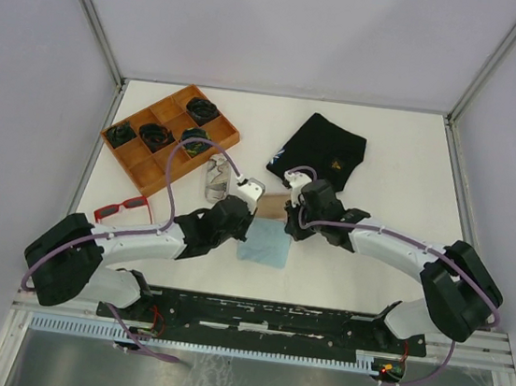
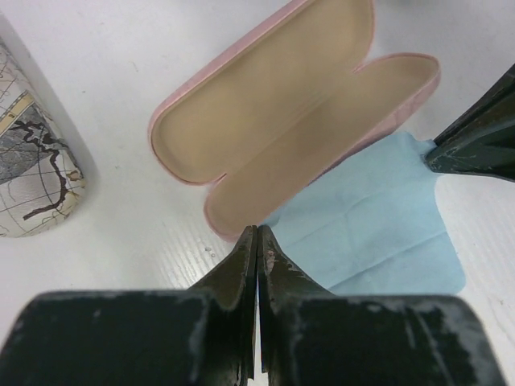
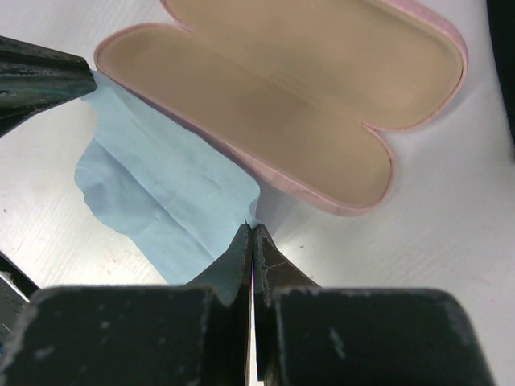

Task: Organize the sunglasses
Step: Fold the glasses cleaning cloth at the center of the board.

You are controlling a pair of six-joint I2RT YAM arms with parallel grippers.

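Left tool (image 2: 257,241): fingers pressed together, no gap showing. The tip rests at one corner of a blue cloth (image 2: 378,217), right at the edge of the pink case (image 2: 273,121). The cloth is caught between the fingers.

Right tool (image 3: 252,237): fingers likewise pressed together, with the tip at another corner of the same cloth. It grips the cloth too.

The pink case lies open with its tan lining upward and nothing inside. It sits between the two tools, and its near edge overlaps the far edge of the cloth. The cloth is held up by its two far corners between the tools.

A grey patterned case (image 2: 32,161) lies just left of the pink case, apart from it.

The red sunglasses (image 1: 124,207) lie on the worktop at near left, beside the left arm and just near of the wooden tray (image 1: 154,173). The tray stands at far left, with dark items in several compartments; what they are cannot be told. The brown-lensed pair cannot be made out.

A black fabric item (image 1: 324,149) lies at far centre-right.
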